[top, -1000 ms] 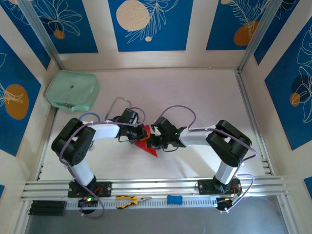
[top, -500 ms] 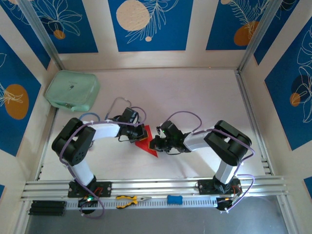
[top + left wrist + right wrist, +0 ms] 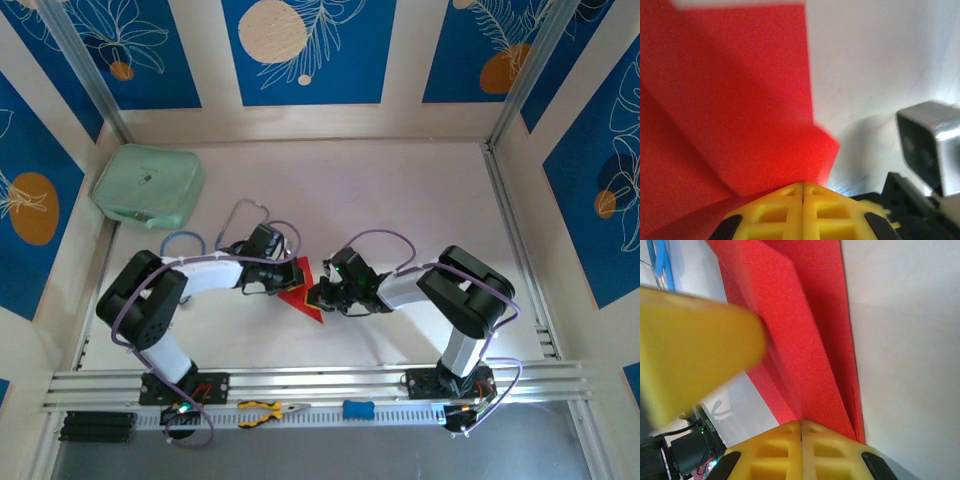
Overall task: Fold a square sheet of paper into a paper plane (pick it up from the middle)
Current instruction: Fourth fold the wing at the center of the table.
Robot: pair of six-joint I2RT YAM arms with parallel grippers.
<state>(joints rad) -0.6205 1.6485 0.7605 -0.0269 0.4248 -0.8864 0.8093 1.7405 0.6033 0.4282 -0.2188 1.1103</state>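
Paper point(image 3: 304, 298): red, folded to a pointed shape with creases; laid flat on the bench point(image 3: 400, 200) at the centre of the top view, between the two hands.
Left hand point(image 3: 803, 189): clenched, yellow fingers pressed together at the lower edge of its wrist view. Tips are set at the paper's edge. Whether paper is nipped between them cannot be told.
Right hand point(image 3: 801, 425): clenched likewise. A folded flap is seen running from the tips toward the upper left. A grip on it cannot be told.
Pouch point(image 3: 148, 186): mint-green, upper left of the top view, well apart from the paper.
Pliers point(image 3: 268, 410): yellow-handled, at the lower edge.
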